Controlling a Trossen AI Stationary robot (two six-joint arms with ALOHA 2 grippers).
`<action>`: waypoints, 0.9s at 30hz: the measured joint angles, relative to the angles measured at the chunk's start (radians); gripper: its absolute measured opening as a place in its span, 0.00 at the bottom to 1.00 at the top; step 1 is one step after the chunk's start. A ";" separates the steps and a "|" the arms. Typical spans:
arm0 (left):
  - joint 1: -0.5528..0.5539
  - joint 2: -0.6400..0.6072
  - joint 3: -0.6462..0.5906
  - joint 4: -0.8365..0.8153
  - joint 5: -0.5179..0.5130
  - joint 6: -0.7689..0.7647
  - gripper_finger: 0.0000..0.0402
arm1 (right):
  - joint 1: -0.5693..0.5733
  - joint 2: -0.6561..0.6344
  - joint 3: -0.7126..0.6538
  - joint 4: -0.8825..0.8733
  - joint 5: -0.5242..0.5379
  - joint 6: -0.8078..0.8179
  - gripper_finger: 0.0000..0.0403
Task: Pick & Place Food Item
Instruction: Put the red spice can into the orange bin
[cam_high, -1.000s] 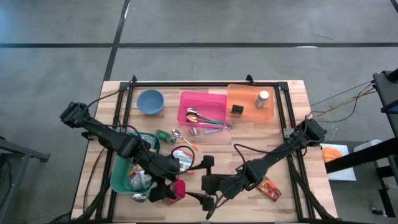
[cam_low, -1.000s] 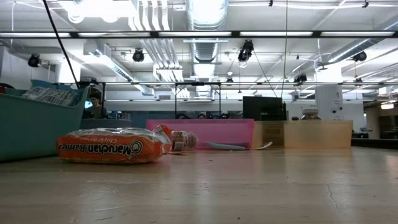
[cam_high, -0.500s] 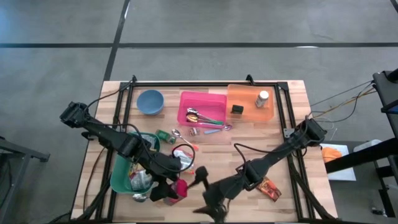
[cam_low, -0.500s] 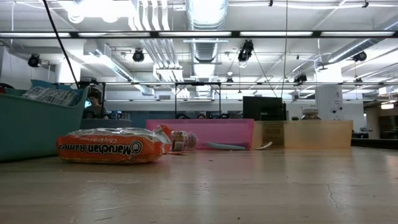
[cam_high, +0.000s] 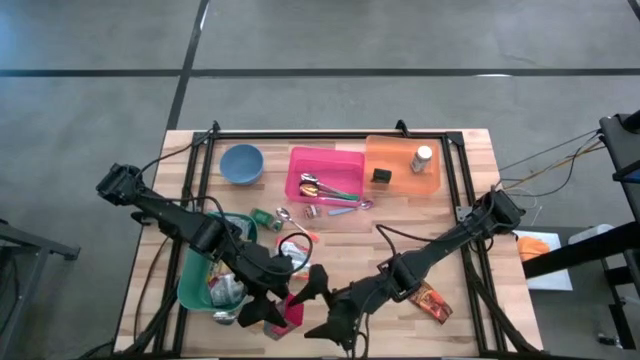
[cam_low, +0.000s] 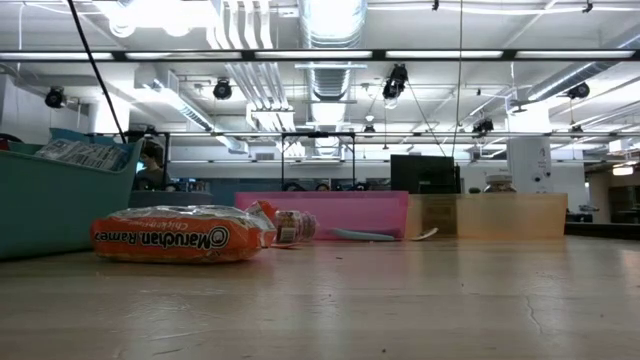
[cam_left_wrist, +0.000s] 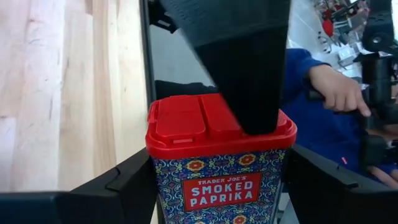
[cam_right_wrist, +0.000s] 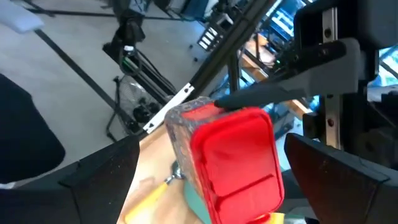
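Since the earlier frames the right gripper (cam_high: 318, 305) has swung in toward the red-lidded blue patterned smoked paprika jar (cam_left_wrist: 219, 158), its fingers spread wide with nothing between them. The left gripper (cam_high: 272, 311) clasps that jar at the near edge of the wooden table (cam_high: 470, 200), beside the teal bin (cam_high: 190, 285).

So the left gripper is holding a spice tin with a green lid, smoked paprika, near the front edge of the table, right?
Not quite: the lid is red, not green. The left wrist view shows the left gripper closed around the blue patterned smoked paprika tin with its red flip lid. The high view places it near the front edge of the wooden table.
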 joint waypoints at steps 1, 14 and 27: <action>0.000 0.000 0.000 0.004 0.000 0.001 0.70 | -0.006 0.005 0.007 0.000 -0.027 0.003 0.99; -0.003 0.002 -0.002 0.003 0.044 0.004 0.69 | -0.025 0.123 0.171 -0.115 -0.147 -0.010 0.99; -0.010 0.002 -0.003 0.028 0.087 0.014 0.76 | -0.022 0.137 0.195 -0.126 -0.107 -0.046 0.49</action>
